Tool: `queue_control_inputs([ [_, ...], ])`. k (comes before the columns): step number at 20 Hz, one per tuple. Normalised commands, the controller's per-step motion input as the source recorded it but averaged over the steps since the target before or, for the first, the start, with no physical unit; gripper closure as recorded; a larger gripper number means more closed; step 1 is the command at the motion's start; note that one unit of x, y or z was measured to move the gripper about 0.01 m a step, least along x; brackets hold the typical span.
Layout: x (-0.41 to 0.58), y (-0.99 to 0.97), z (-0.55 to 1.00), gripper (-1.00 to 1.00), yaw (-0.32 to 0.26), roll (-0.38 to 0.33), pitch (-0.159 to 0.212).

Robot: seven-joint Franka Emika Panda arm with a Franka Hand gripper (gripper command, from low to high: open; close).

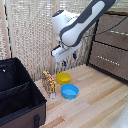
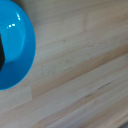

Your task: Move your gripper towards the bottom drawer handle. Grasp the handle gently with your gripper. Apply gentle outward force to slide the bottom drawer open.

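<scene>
Black fabric case [image 1: 17, 92] fills the near corner. Gripper [image 1: 69, 56] hangs above the yellow bowl [image 1: 63, 77] and blue bowl [image 1: 69, 91]; it is open. Bottom drawer handle [image 1: 107, 58] sits well apart at the exterior view's right, so approach appears pending.

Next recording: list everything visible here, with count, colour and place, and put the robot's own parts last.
black fabric case: one, black, open, at the exterior view's left edge
patterned packet: one, red, yellow and brown, beside the case
yellow bowl: one, yellow, mid-table
blue bowl: one, blue, in front of the yellow bowl
cabinet: one, dark brown, exterior view's right
bottom drawer handle: one, silvery, on the lowest visible drawer front
table: one, light wood
arm: one, white and dark
claw: one, blue-tipped, above the bowls
</scene>
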Motion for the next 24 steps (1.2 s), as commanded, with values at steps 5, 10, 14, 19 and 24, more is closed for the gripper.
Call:
queue_control_inputs([
  [5,0.000,-0.11,-0.11,-1.00,0.147,-0.375,0.000],
  [10,0.000,-0.08,-0.12,-1.00,0.153,-0.375,0.000],
  [14,0.000,-0.04,-0.05,-1.00,0.153,-0.375,0.000],
  [19,-0.001,-0.05,-0.01,-1.00,0.141,-0.375,0.000],
  [24,-0.059,-0.33,-0.08,-1.00,0.120,-0.339,-0.004],
])
